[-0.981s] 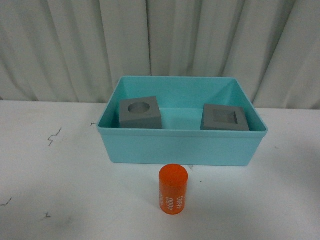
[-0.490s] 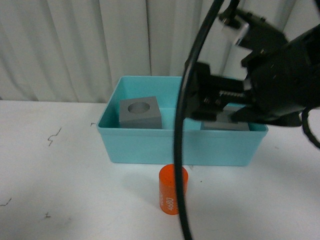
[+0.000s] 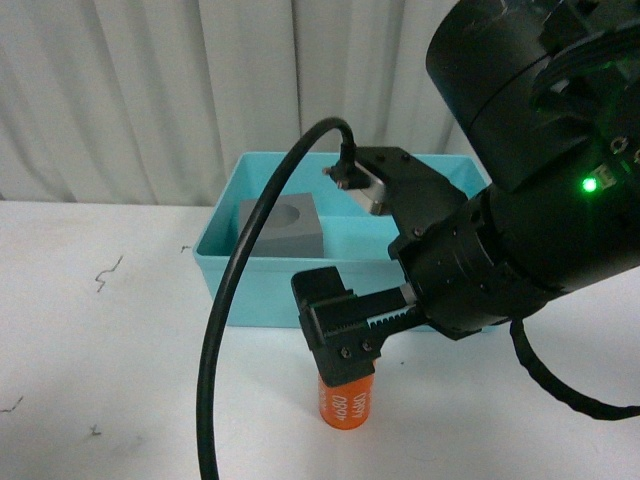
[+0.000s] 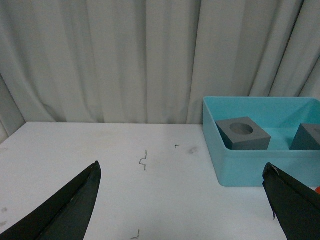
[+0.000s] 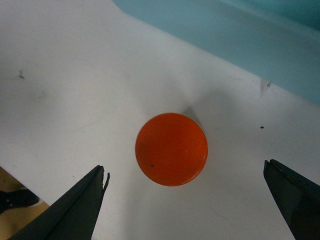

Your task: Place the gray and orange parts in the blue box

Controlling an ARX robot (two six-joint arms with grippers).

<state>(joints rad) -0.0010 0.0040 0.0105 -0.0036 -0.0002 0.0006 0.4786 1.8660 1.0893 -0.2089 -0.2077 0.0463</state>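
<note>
Box [image 3: 270, 295] in the upper middle of the front view holds two gray cubes: round-hole cube [image 3: 285, 232] and second cube [image 4: 306, 137]. My right pincer [image 5: 185, 167], over the box a second ago, now hangs wide open over the orange cylinder [image 3: 347, 403]. It stands upright on the counter [image 3: 120, 350], lower middle. Left pincer [image 4: 181, 166] is open too.

Even, bright, diffuse light; soft shadows; slight blur throughout.

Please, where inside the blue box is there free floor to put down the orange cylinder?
Free: the strip of floor in the blue box between the gray cube with the round recess and the second gray cube, and the floor behind both, up to the far wall. Crowded: the two cubes' own places along the near wall.
</note>
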